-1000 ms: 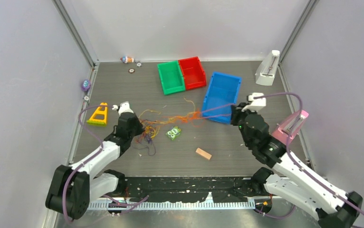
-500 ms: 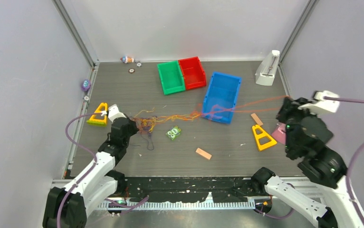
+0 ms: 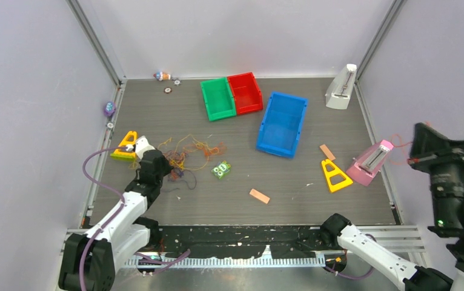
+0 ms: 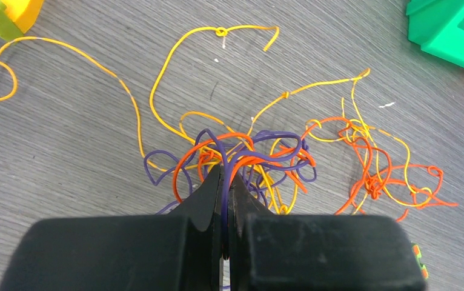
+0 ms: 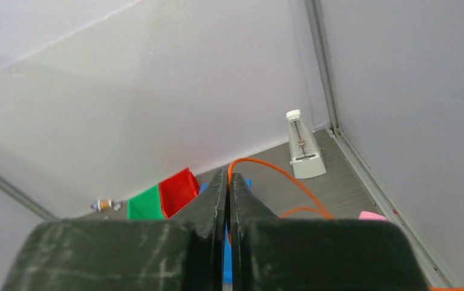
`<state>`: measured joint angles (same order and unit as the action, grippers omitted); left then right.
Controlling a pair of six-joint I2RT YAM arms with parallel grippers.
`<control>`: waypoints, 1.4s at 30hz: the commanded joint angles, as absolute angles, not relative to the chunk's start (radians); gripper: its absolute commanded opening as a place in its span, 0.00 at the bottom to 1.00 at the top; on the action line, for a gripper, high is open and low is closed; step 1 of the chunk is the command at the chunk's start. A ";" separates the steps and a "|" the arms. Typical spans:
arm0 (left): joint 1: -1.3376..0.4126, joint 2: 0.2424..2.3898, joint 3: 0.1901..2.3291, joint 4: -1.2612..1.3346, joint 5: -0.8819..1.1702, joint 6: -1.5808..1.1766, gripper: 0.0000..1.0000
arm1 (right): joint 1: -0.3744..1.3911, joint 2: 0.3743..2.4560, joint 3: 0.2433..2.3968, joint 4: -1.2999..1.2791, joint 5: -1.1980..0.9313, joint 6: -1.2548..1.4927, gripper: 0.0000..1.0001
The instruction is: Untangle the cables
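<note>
The cables [image 3: 184,159] lie as a loose tangle of orange, yellow and purple wires on the grey table, left of centre. My left gripper [image 3: 168,166] sits at the tangle's left edge. In the left wrist view it [image 4: 226,177] is shut on a purple and an orange wire, with the knot [image 4: 248,159] just ahead and a smaller orange clump [image 4: 378,179] to the right. My right gripper [image 3: 422,140] is lifted high at the far right. It [image 5: 228,177] is shut on one orange wire [image 5: 281,177] that loops away from its tips.
A blue bin [image 3: 282,124] stands mid-table, with green [image 3: 217,99] and red [image 3: 245,92] bins behind. A white metronome [image 3: 341,88] and a pink one [image 3: 372,162] are at the right. Yellow triangles [image 3: 335,175] [image 3: 126,145], a green toy [image 3: 220,170] and wooden blocks [image 3: 258,196] lie about.
My right arm swung up and far right with an orange wire. The strands stretched across the blue bin are gone, and the tangle has slackened beside the left gripper, which shifted slightly left.
</note>
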<state>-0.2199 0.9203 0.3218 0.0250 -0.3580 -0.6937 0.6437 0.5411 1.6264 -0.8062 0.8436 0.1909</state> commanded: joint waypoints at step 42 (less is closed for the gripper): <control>-0.216 0.965 0.354 0.222 0.061 -0.539 0.00 | 0.574 1.254 1.700 -0.521 0.480 0.113 0.05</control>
<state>-0.2195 0.9592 0.3214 0.1677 0.0418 -0.5426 0.6094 1.2171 1.6539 -0.5800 0.4736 0.1314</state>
